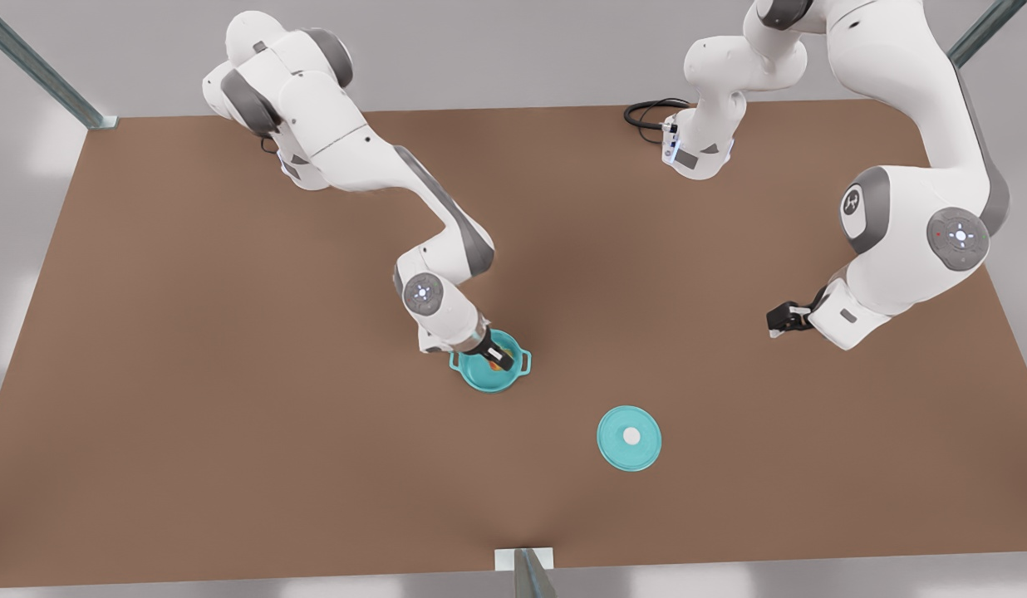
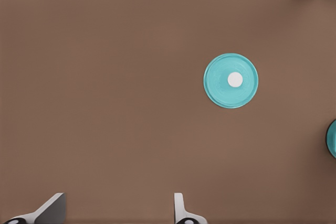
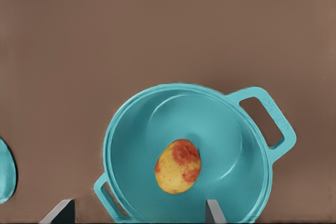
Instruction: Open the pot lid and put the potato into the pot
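The teal pot [image 1: 490, 375] stands left of the table's middle in the front view, uncovered. The yellow-orange potato [image 3: 178, 166] with red patches lies inside it on the pot [image 3: 210, 124] floor. My right gripper [image 1: 498, 357] hangs just over the pot's mouth, open [image 3: 137, 213], its fingers spread wider than the potato and apart from it. The pot lid [image 1: 629, 438], white knob up, lies flat on the table to the pot's right in the front view. My left gripper [image 1: 778, 320] waits open [image 2: 115, 214] at the front view's right, with the pot lid [image 2: 231, 80] ahead of it.
The brown table [image 1: 231, 432] has metal posts at its corners and a bracket [image 1: 523, 561] at the near edge. A black cable [image 1: 651, 112] lies by the far arm base. An edge of the pot [image 2: 332, 139] shows in the left wrist view.
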You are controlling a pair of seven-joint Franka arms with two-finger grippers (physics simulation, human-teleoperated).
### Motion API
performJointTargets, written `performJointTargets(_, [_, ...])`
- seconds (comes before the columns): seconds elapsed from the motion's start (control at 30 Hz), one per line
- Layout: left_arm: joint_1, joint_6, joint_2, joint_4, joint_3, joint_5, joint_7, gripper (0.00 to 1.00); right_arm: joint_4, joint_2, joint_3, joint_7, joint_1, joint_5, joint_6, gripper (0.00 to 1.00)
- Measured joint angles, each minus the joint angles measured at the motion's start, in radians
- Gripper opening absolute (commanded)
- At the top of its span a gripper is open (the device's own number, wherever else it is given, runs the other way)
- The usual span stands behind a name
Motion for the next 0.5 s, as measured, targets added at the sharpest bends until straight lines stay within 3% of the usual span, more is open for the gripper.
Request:
performJointTargets(0.1, [-0.001,0.002,0.001,0.000,0.000,0.000,0.000,1.00,0.000,-0.168,-0.144,-0.026,-0.002,-0.099,-0.191,1.00])
performJointTargets(0.2, [-0.002,0.003,0.003,0.006,0.000,-0.001,-0.001,1.00,0.021,-0.250,-0.444,-0.134,-0.011,-0.165,-0.389,1.00])
performJointTargets(0.23, [-0.003,0.004,0.005,0.015,0.000,-0.007,-0.003,1.00,-0.005,-0.303,-0.501,-0.176,-0.012,-0.191,-0.448,1.00])
performJointTargets(0.33, [-0.037,0.005,0.021,0.075,0.000,-0.028,-0.009,1.00,-0.256,-0.507,-0.583,-0.310,-0.032,-0.262,-0.483,1.00])
performJointTargets(0.5, [-0.034,0.004,0.040,0.088,0.003,-0.066,-0.017,1.00,-0.292,-0.547,-0.607,-0.527,-0.175,-0.304,-0.487,1.00])
